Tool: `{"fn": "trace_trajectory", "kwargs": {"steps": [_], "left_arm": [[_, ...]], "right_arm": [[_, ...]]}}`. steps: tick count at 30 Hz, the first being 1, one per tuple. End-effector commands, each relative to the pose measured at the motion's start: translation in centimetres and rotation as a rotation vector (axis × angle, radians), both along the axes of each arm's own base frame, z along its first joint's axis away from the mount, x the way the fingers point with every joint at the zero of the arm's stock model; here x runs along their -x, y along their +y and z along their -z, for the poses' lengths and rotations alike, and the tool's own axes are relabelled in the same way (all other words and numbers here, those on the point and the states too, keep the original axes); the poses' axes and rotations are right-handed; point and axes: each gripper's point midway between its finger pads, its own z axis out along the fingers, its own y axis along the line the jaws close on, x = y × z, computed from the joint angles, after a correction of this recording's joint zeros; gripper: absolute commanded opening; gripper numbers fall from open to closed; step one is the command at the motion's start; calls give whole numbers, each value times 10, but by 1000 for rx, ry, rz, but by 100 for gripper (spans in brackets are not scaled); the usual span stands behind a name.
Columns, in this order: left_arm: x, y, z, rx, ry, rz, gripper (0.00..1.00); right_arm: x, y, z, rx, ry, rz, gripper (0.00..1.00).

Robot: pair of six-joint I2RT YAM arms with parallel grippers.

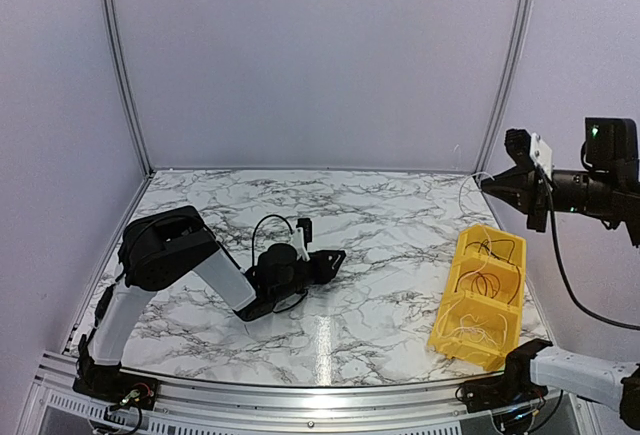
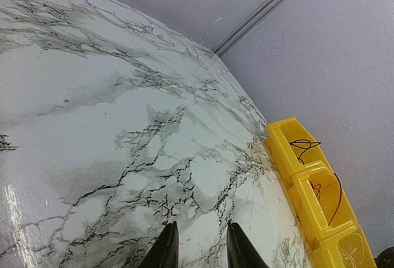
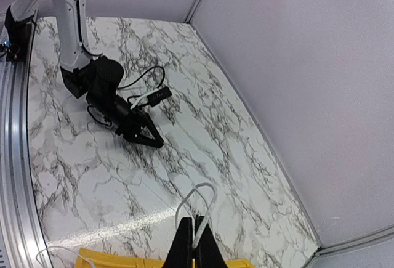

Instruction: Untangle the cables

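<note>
My right gripper [image 1: 487, 183] is raised high at the right, above the far end of a yellow bin [image 1: 447, 300]. It is shut on a whitish cable [image 3: 201, 199] that loops out past the fingertips [image 3: 184, 238]; in the top view the cable [image 1: 464, 191] shows as a faint hanging line. Thin black cables [image 1: 495, 267] curl in the bin's far compartments and whitish ones [image 1: 474, 330] in the near one. My left gripper [image 1: 333, 259] lies low on the marble table mid-left, open and empty [image 2: 200, 243]. The black cables [image 2: 304, 146] show in the bin in the left wrist view.
The marble table [image 1: 380, 215] is walled by pale panels at the back and sides. The yellow bin [image 2: 294, 157] stands at the table's right edge. The left arm [image 3: 108, 89] and its black lead lie across the table's middle left. A metal rail [image 1: 300, 395] runs along the near edge.
</note>
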Motion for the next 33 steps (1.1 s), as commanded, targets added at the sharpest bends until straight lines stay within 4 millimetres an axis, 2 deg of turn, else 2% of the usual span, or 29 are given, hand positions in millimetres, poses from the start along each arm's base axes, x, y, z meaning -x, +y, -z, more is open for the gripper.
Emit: {"fn": "trace_trajectory", "kwargs": {"steps": [1, 7, 13, 17, 21, 26, 29, 33], "left_arm": [[3, 11, 30, -78, 56, -18, 30], [-2, 13, 32, -77, 58, -34, 30], [-3, 14, 34, -76, 63, -35, 30], [-4, 14, 34, -74, 65, -35, 30], [-4, 15, 32, -73, 63, -35, 30], [-3, 15, 33, -65, 69, -28, 30], [-3, 14, 30, -60, 65, -28, 30], [-3, 15, 29, -55, 63, -26, 30]], "right_arm": [[9, -23, 52, 163, 90, 46, 0], [29, -43, 88, 282, 179, 80, 0], [35, -61, 115, 384, 229, 133, 0], [41, -66, 136, 422, 299, 131, 0], [47, -73, 181, 502, 399, 111, 0], [60, -70, 234, 548, 574, 18, 0], [61, -70, 256, 566, 653, 1, 0], [55, -72, 273, 587, 699, 10, 0]]}}
